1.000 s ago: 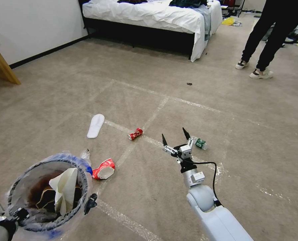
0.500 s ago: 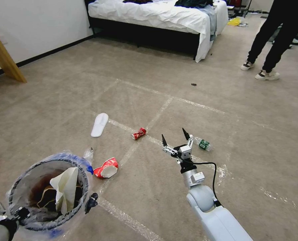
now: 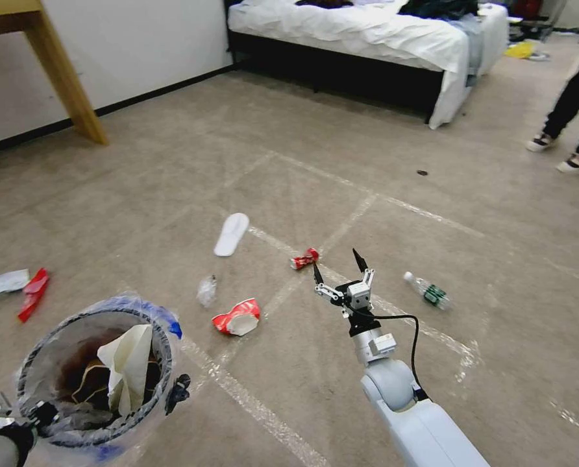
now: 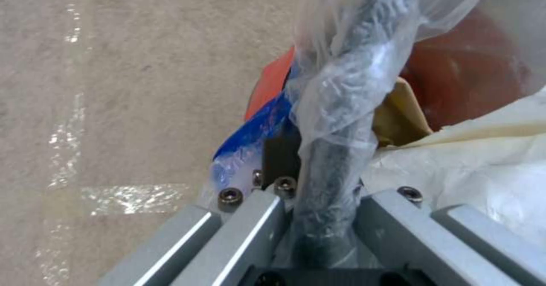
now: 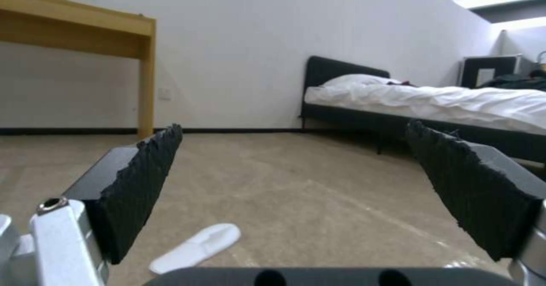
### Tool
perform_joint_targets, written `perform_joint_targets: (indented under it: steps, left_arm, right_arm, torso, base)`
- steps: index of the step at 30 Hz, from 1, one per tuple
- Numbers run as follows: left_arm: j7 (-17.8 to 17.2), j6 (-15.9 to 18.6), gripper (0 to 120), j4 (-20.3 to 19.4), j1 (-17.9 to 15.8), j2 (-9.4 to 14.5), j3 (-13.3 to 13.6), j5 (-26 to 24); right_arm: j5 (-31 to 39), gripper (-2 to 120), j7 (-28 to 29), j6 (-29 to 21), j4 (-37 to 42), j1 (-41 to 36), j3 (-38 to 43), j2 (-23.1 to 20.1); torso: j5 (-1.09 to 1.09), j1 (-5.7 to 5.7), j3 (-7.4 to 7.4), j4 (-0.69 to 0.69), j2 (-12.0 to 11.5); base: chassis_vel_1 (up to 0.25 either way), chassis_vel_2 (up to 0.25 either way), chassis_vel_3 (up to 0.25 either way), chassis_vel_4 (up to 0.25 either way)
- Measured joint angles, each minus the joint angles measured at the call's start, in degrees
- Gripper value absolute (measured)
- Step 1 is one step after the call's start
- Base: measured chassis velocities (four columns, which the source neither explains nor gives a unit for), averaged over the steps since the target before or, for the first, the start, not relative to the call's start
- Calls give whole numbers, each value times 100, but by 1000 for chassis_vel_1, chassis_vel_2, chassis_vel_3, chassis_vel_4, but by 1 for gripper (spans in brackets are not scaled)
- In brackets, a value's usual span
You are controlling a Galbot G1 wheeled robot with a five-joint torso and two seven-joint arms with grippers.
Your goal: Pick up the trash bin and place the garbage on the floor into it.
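While the left gripper (image 4: 318,217) is at the near left corner of the scene, its fingers (image 4: 250,230) are clenched on the rim of the trash bin (image 3: 91,376), and the crinkly clear bag with blue edging is squeezed between them together with the dark rim. The bin is held near the robot on the left, above the floor (image 3: 172,181), and inside it lie a folded white paper (image 3: 130,366) and a crumpled brown paper bag (image 3: 85,376). The right gripper (image 3: 339,272) is stretched forward over the carpet in the middle of the scene, with its two black fingers (image 5: 142,183) released and spread wide, grasping nothing. Just to the left of this gripper and a little farther lies the crushed red can (image 3: 304,259) on a tape line. The crushed red-and-white paper cup (image 3: 239,318) lies nearer, between the bin and the right arm, and a small clear wrapper (image 3: 206,290) is just beside it on the left. The green-labelled clear bottle (image 3: 427,290) lies to the right of the gripper. Farther away on the left is a white slipper (image 3: 231,233). At the far left edge lie a red wrapper (image 3: 34,293) and a white scrap (image 3: 8,281), close together.
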Motion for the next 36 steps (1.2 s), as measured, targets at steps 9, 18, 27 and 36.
perform_joint_targets:
  steps: [9,18,27,36]
  left_arm:
    - [-5,2,0,35,-17,-5,34,76]
    - [-5,11,0,47,-20,-2,54,89]
    - [-11,4,0,31,10,12,80,105]
    - [-14,-11,0,-6,36,-10,104,104]
  right_arm:
    - [-8,100,72,77,-39,7,-7,62]
    - [-10,100,88,52,-42,-18,32,66]
    - [-27,100,76,24,83,-141,109,55]
    - [-34,100,68,9,184,-217,156,36]
  torso:
    - [0,0,0,-2,0]
    - [0,-1,0,-2,0]
    - [0,-1,0,-1,0]
    - [0,-1,0,-2,0]
  base:
    - [12,13,10,8]
    - [0,0,0,0]
    - [0,0,0,0]
    - [-25,-32,-28,-26]
